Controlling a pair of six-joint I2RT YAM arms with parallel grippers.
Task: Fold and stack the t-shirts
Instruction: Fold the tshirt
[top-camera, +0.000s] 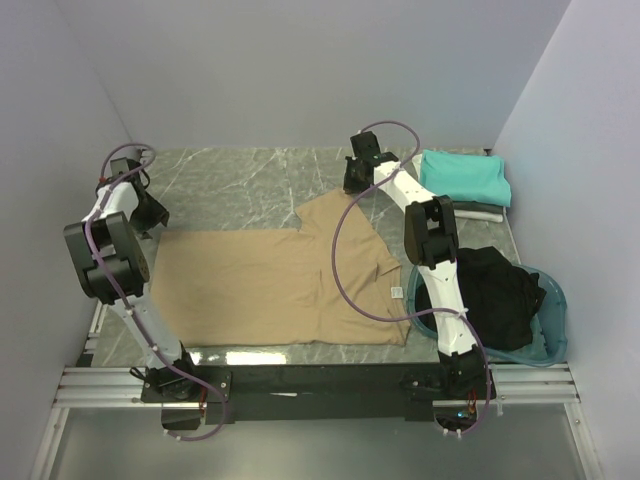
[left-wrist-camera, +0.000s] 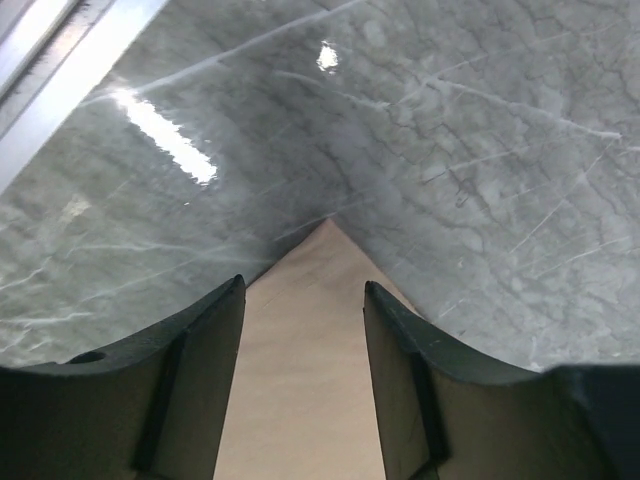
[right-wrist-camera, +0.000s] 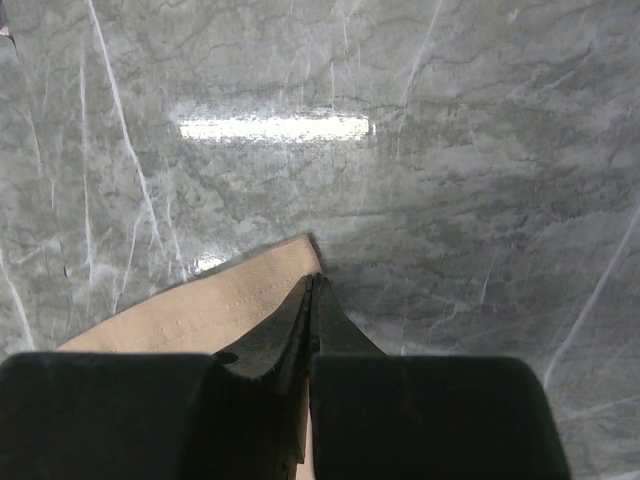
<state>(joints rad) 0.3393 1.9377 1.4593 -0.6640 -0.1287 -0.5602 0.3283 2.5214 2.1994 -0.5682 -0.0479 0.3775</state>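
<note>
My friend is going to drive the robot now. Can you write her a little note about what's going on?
Left gripper: open, with a corner of the tan t-shirt between its fingers.
Right gripper: shut on the tan t-shirt's far edge.
Done: the teal t-shirt lies folded at the far right.
Left: the tan t-shirt is only partly folded. The black t-shirt is in the basin.

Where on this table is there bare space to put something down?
The far strip of the marble table is bare, between the left gripper and right gripper, beyond the tan t-shirt. The right side is crowded: a folded teal t-shirt, then a teal basin holding a black shirt.
</note>
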